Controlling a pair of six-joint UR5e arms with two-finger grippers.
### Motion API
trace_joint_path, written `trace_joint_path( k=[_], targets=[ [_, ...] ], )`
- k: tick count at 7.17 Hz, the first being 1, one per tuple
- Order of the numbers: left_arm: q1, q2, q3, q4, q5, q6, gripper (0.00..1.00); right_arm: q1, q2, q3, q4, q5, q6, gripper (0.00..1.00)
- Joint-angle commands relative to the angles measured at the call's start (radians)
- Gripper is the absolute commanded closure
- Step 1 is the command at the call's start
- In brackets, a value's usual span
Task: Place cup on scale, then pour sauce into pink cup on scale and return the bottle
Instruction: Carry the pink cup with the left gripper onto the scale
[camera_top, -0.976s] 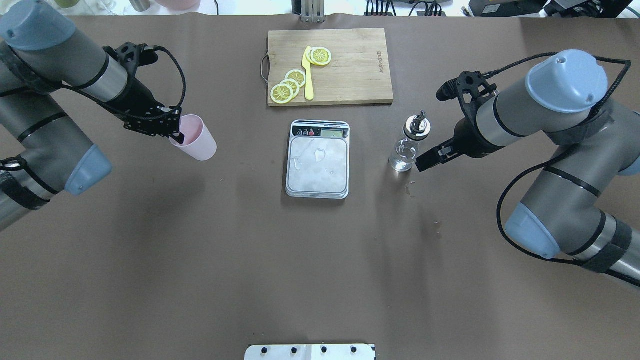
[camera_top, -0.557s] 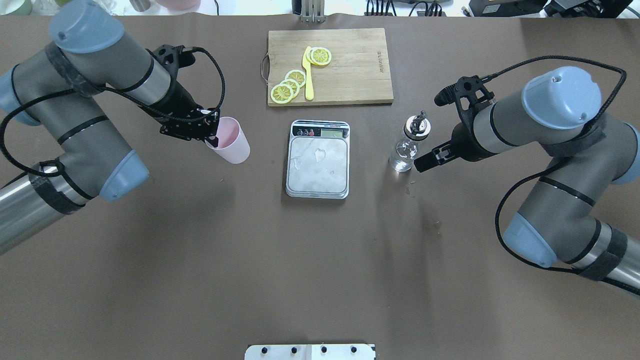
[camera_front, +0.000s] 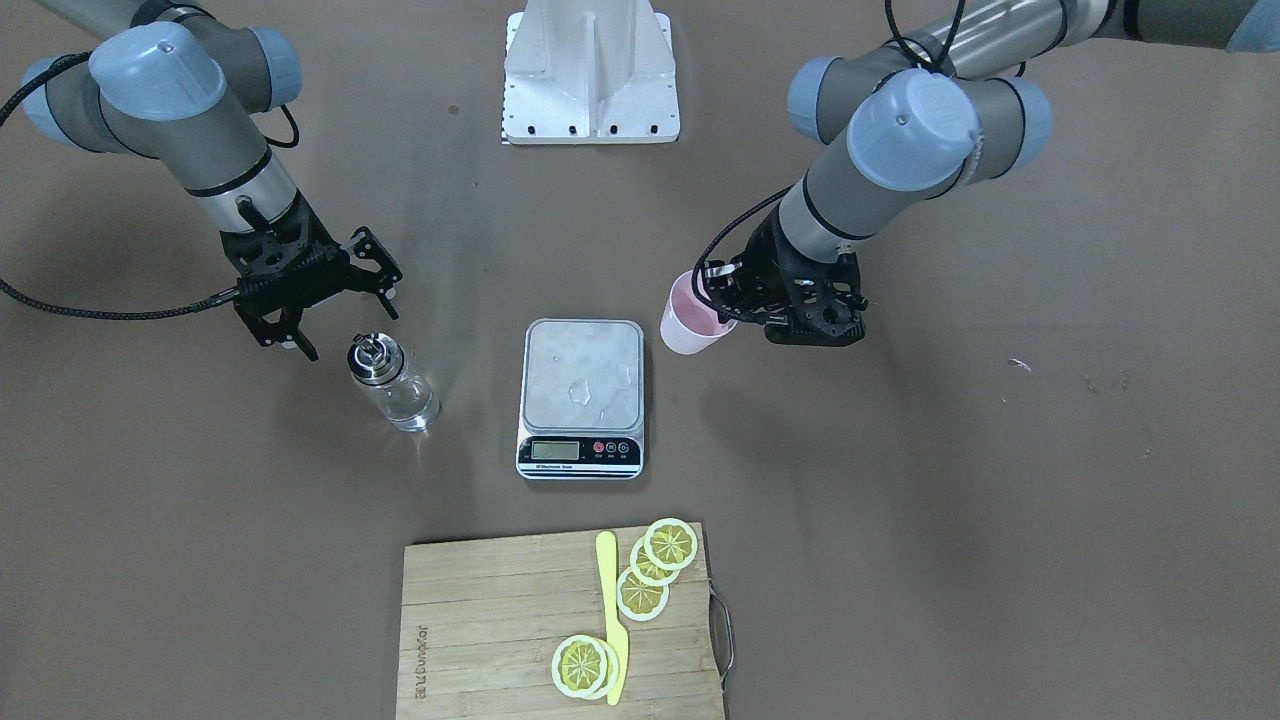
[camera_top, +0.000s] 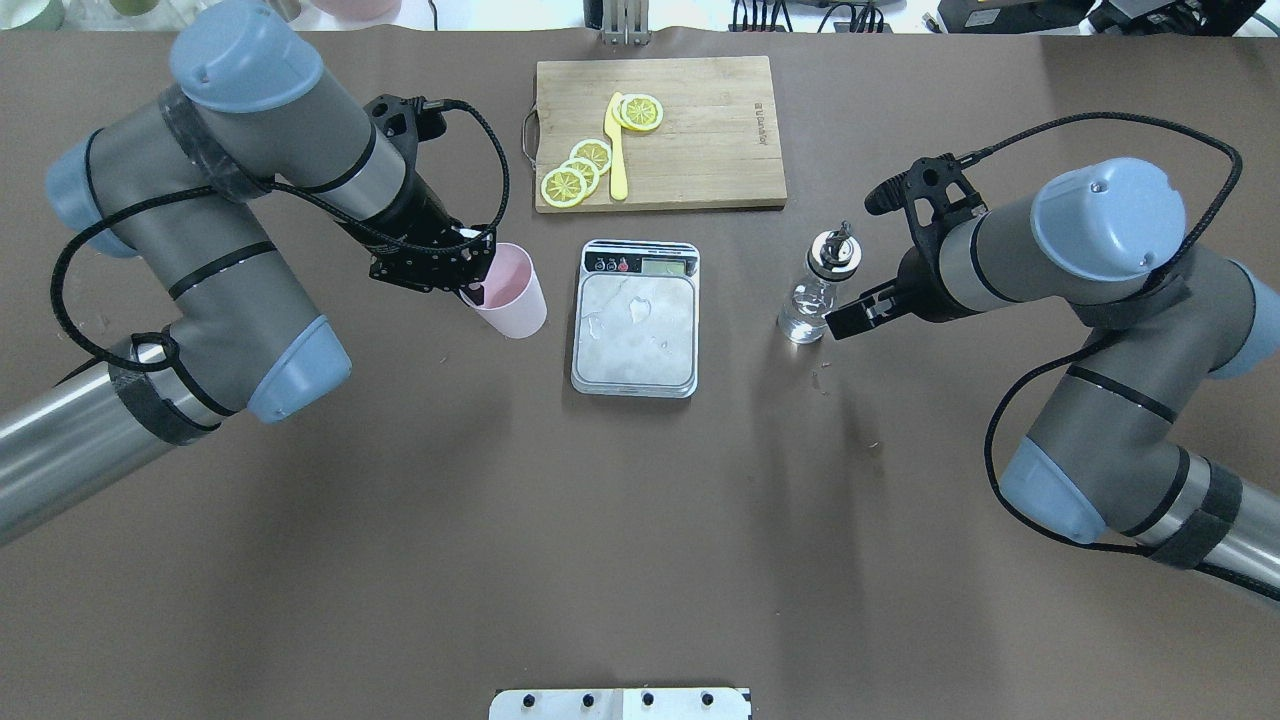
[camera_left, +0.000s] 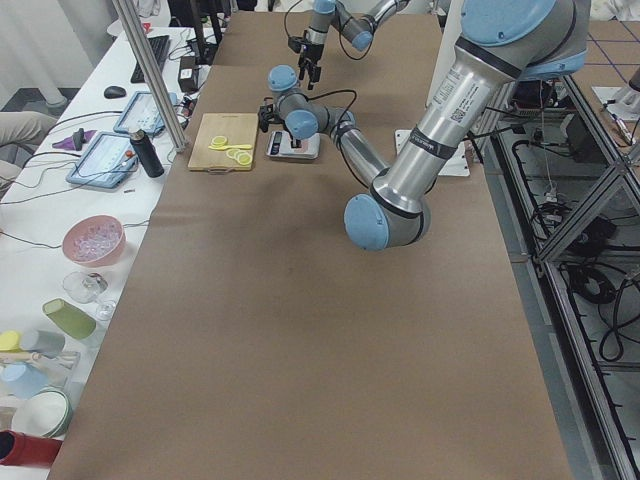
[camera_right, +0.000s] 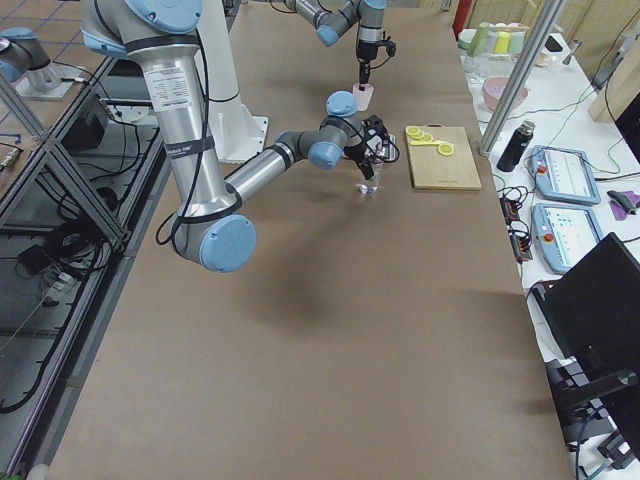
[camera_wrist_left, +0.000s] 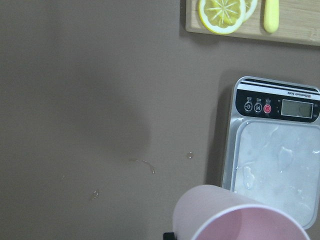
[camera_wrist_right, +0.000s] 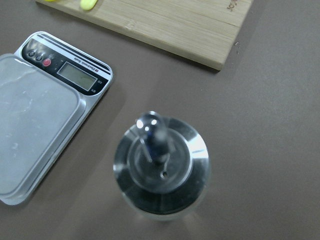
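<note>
My left gripper (camera_top: 468, 282) is shut on the rim of the pale pink cup (camera_top: 512, 296), one finger inside it. It holds the cup just left of the scale (camera_top: 636, 322), off the plate. In the front view the cup (camera_front: 690, 322) hangs by the scale's (camera_front: 582, 380) corner. The left wrist view shows the cup's rim (camera_wrist_left: 235, 216) beside the scale (camera_wrist_left: 272, 170). The clear glass bottle (camera_top: 815, 296) with its silver cap stands upright to the right of the scale. My right gripper (camera_front: 345, 322) is open close beside the bottle (camera_front: 392, 388), apart from it. The right wrist view looks down on the cap (camera_wrist_right: 161, 165).
A wooden cutting board (camera_top: 700, 130) with lemon slices (camera_top: 578, 172) and a yellow knife (camera_top: 617, 150) lies behind the scale. Water drops sit on the scale's plate. The robot's white base plate (camera_top: 620, 703) is at the near table edge.
My left arm has carried the pink cup rightward, from far left to beside the scale. My right gripper has edged slightly closer to the bottle, which has not moved.
</note>
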Motion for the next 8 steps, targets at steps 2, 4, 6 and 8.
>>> trace_joint_path(
  k=[2,4,6,8],
  targets=[
    [0.043,-0.04,0.001,0.003,0.034,-0.061,1.0,-0.021,0.016,-0.073,0.121,-0.052,0.002,0.0],
    [0.067,-0.063,0.002,0.029,0.071,-0.067,1.0,-0.038,0.016,-0.081,0.14,-0.077,0.0,0.0],
    [0.094,-0.086,0.004,0.06,0.112,-0.069,1.0,-0.047,0.019,-0.083,0.141,-0.104,0.0,0.0],
    [0.13,-0.088,0.006,0.06,0.166,-0.076,1.0,-0.047,0.033,-0.098,0.153,-0.114,0.0,0.0]
  ],
)
